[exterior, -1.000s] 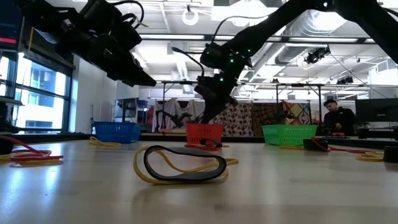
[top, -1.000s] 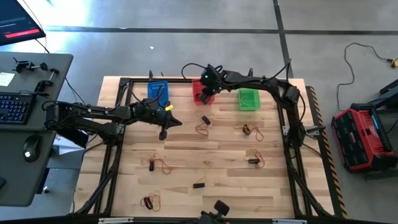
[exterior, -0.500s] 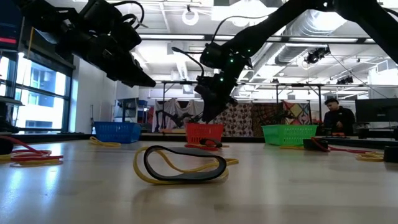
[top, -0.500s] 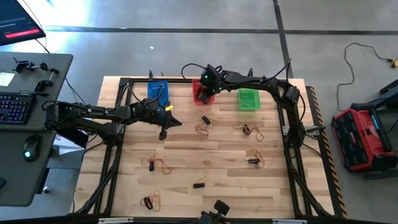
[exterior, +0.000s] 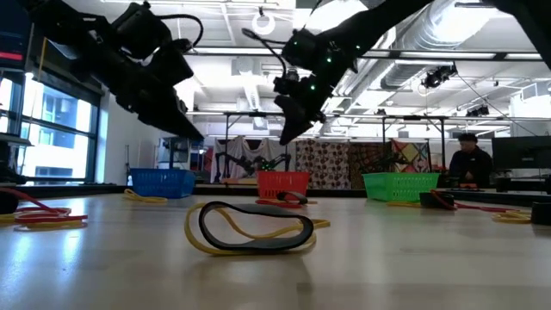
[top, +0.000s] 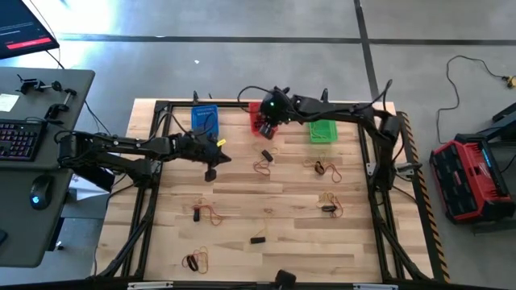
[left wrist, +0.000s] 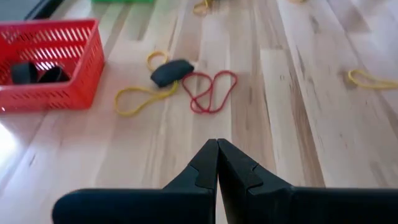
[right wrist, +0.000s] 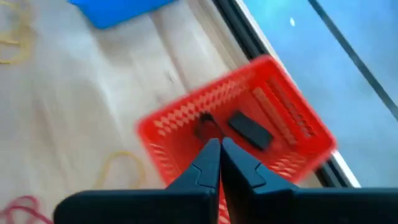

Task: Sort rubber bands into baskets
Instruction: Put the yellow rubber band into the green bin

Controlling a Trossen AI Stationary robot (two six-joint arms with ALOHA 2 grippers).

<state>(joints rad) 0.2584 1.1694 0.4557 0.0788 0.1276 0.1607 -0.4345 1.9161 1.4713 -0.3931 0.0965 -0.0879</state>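
Note:
The red basket (right wrist: 278, 109) stands at the table's far edge between the blue basket (top: 205, 118) and the green basket (top: 322, 129). Two black rubber bands (right wrist: 249, 132) lie inside the red one. My right gripper (right wrist: 219, 142) hangs shut and empty above the red basket (exterior: 282, 183), well clear of it in the low view (exterior: 285, 138). My left gripper (left wrist: 217, 142) is shut and empty, above the table's left middle (top: 211, 172). Ahead of it a black band (left wrist: 171, 70), a red loop (left wrist: 211, 90) and a yellow loop (left wrist: 143, 99) lie flat on the wood.
More rubber bands lie scattered on the wooden table: right of centre (top: 326, 169), farther toward the near edge (top: 329, 205), left of centre (top: 205, 213), near the front left (top: 196, 260), and a black and yellow pair close to the low camera (exterior: 250, 228). A dark frame edges the table.
My right gripper has risen from just over the red basket to well above it. My left gripper has tipped a little further downward without shifting its place.

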